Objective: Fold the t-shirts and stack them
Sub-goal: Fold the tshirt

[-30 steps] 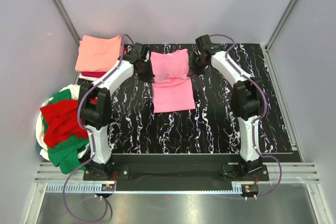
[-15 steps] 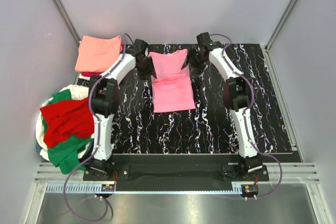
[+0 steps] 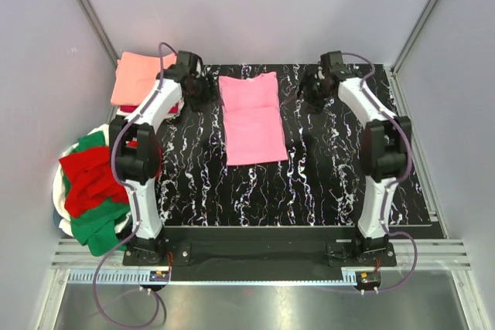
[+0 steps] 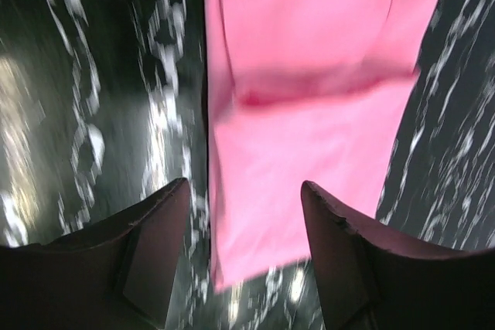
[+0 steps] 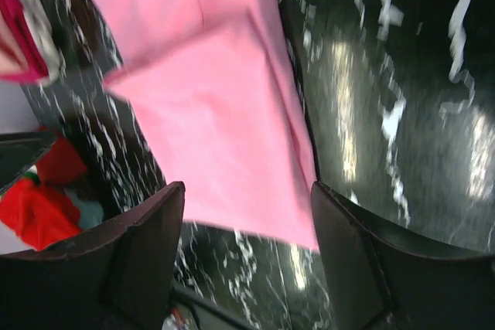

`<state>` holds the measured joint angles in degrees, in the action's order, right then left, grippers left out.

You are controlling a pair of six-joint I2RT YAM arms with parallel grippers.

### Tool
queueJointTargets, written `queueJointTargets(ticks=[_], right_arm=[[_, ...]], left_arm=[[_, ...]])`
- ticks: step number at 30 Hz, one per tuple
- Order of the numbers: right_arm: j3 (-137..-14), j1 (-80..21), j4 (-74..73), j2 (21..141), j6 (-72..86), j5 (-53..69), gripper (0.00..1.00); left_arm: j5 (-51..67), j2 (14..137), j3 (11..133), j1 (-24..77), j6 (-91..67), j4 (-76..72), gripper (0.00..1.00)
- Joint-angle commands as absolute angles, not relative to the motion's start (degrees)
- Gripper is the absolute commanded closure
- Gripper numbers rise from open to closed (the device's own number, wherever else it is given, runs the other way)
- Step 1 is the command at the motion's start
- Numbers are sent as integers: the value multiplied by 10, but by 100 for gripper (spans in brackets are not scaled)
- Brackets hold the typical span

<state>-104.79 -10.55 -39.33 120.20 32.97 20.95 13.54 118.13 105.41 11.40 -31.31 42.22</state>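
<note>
At the left edge of the mat (image 3: 309, 183), 1 loose heap is lying: a red tee (image 3: 97, 179) is resting over a green tee (image 3: 104, 226), with white cloth (image 3: 56, 191) showing at the heap's edge. At the far left corner, 1 folded salmon tee (image 3: 139, 75) is lying flat.

The left gripper (image 3: 195, 92) is being held over the mat just left of the pink tee (image 3: 251, 117), apart from it. Its fingers (image 4: 155, 222) are being held wide, with nothing gripped.

The pink tee is lying flat at the mat's far centre, folded into 1 long strip, with 1 crosswise crease showing.

The right gripper (image 3: 313, 89) is being held to the right of the pink tee, apart from it. Its fingers (image 5: 147, 229) are likewise spread wide and empty.
</note>
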Motion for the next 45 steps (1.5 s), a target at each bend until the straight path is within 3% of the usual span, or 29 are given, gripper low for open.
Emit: queueJointTargets(ticks=[1,6,13,25,31,45], right_arm=[[-921,-117,-318,1115,294,253,27],[-759,-120,-289,1065,267,280,31],[-672,-134,-258,1054,260,303,36],[-693,-165,-258,1099,270,301,41],[-691,-182,-251,1120,279,294,54],[-713,-182,-255,1138,278,287,69]], left_arm=[[149,1073,928,147,-301,361,35],[171,970,714,182,-343,285,32],[163,921,578,214,-385,213,30],[161,911,490,216,-408,163,29],[167,926,475,216,-427,141,29],[149,952,481,226,-446,120,37]])
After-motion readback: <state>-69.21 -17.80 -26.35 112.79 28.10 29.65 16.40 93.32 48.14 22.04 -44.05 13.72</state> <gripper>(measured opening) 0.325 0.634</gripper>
